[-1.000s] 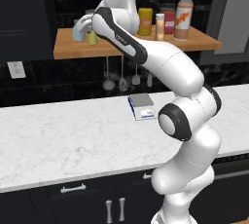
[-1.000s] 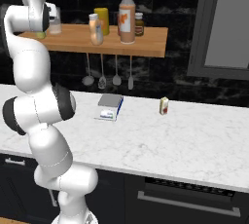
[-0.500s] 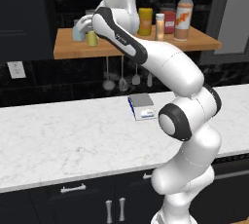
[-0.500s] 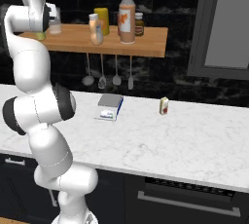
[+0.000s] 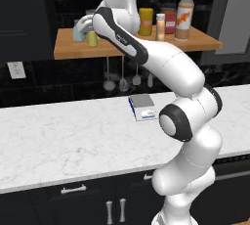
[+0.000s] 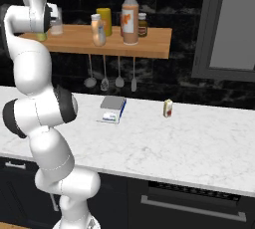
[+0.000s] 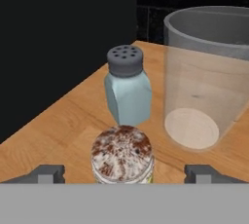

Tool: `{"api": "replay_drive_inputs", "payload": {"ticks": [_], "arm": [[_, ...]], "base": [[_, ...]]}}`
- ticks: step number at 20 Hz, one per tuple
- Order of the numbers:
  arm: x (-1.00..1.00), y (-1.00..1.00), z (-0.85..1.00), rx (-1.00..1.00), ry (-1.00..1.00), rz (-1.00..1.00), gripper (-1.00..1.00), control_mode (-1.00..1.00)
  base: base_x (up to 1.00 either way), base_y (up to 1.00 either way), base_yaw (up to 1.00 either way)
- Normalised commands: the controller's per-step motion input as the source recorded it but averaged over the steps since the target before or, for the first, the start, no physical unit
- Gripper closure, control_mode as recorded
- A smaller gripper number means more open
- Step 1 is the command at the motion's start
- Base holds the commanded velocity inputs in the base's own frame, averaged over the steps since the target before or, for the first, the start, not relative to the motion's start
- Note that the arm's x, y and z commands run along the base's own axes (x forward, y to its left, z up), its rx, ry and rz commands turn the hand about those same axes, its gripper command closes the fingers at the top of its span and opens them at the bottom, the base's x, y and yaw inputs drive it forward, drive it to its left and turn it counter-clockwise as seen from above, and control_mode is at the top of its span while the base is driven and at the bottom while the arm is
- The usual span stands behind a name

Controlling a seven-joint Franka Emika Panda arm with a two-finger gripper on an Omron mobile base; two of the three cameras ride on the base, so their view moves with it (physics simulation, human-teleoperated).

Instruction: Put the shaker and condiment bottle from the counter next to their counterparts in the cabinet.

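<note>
The olive-yellow shaker (image 7: 122,156) with a speckled cap stands upright on the wooden cabinet shelf (image 7: 58,135), between the spread fingertips of my gripper (image 7: 124,174), which is open and not touching it. Just behind it stands the pale blue shaker (image 7: 127,90). In the left base view my gripper (image 5: 86,27) hovers at the shelf's left end over the shaker (image 5: 92,38). The peach-orange condiment bottle (image 5: 160,27) stands on the shelf (image 5: 205,44) close to the tall white-necked bottle (image 5: 184,11).
A clear glass (image 7: 206,79) stands right of the blue shaker. A yellow can (image 5: 145,21) and a red jar (image 5: 169,22) share the shelf. On the counter (image 6: 199,138) lie a small box (image 6: 112,110) and a little striped can (image 6: 168,108). Utensils hang under the shelf.
The fingers have spread away from the shaker and let it go on the shelf. The arm has hardly moved.
</note>
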Motion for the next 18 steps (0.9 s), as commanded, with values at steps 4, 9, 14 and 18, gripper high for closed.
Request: {"api": "replay_drive_inputs", "payload": {"ticks": [4,9,14,18], "arm": [[-0.25,-0.02,0.0,0.0,0.0,0.0,-1.0,-1.0],[-0.42,-0.14,0.0,0.0,0.0,0.0,-1.0,-1.0],[-0.63,-0.53,0.0,0.0,0.0,0.0,-1.0,-1.0],[-0.77,-0.72,0.0,0.0,0.0,0.0,-1.0,-1.0]], "base": [[0.0,0.0,0.0],[0.0,0.0,0.0],[0.0,0.0,0.0],[0.0,0.0,0.0]]}}
